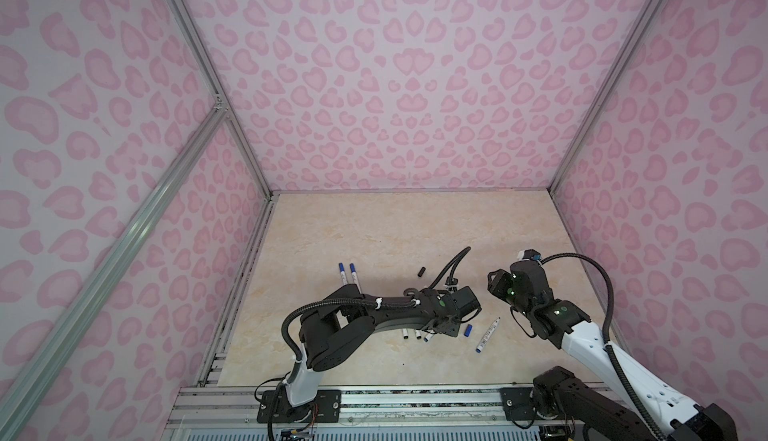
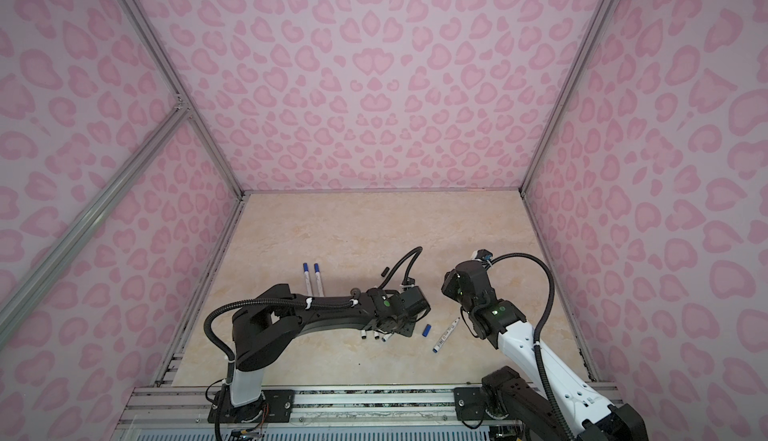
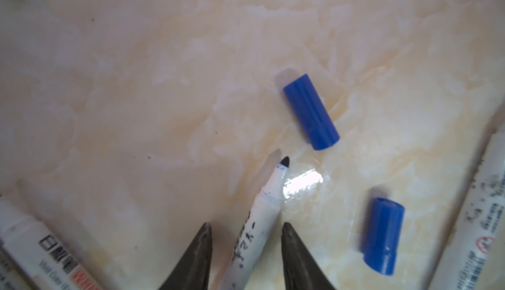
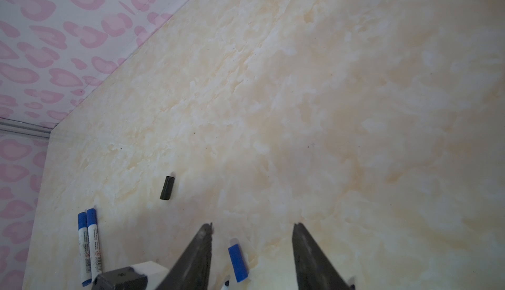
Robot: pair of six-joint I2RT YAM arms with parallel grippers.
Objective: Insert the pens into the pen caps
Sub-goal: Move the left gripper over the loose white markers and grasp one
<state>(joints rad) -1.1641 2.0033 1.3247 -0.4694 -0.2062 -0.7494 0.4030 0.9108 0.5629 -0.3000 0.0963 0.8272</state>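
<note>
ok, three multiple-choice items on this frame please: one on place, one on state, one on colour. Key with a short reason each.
1. The black cap lies:
A. on a pen's tip
B. touching a blue cap
C. alone on the table

2. The pen between the fingers of the left gripper is:
A. uncapped
B. capped
C. snapped in two

3. In the left wrist view, the cap nearest that pen's tip is:
A. black
B. blue
C. red

Key:
1 C: bare table shows all round it.
2 A: the pen's dark tip is exposed.
3 B: the cap is plainly blue.
</note>
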